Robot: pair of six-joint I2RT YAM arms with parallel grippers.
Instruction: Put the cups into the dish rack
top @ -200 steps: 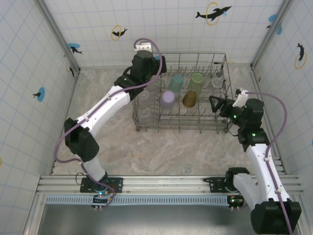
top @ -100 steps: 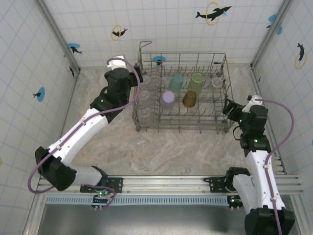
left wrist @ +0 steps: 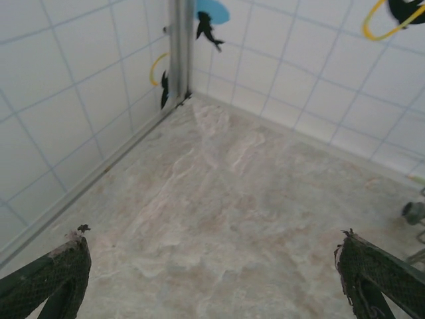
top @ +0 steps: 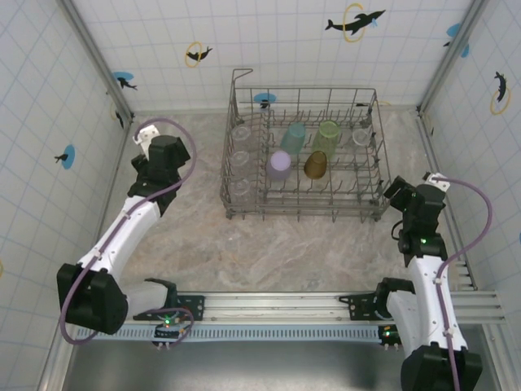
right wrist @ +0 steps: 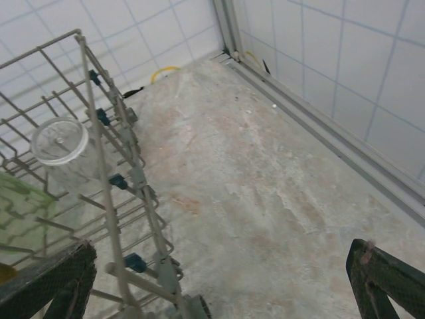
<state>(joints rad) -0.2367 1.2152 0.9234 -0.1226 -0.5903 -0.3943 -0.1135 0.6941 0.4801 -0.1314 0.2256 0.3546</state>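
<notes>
Wide open and empty on the left gripper (left wrist: 212,266), with dark textured fingers (left wrist: 56,269) spread above the pale marbled table (left wrist: 219,199), touching nothing, near the tiled left wall and well apart from the rack (top: 230,122). Same on the right gripper (right wrist: 222,266): fully spread, nothing held, just beside the rack's right side. Inside that grey wire basket of upright tines, translucent plastic tumblers: teal cup (top: 294,137) and green cup (top: 327,134) in the far row, lavender cup (top: 278,164) and amber cup (top: 316,164) in front of them, clear cups (top: 238,159) down the left column, another clear cup (right wrist: 60,141) tilted at the far right.
</notes>
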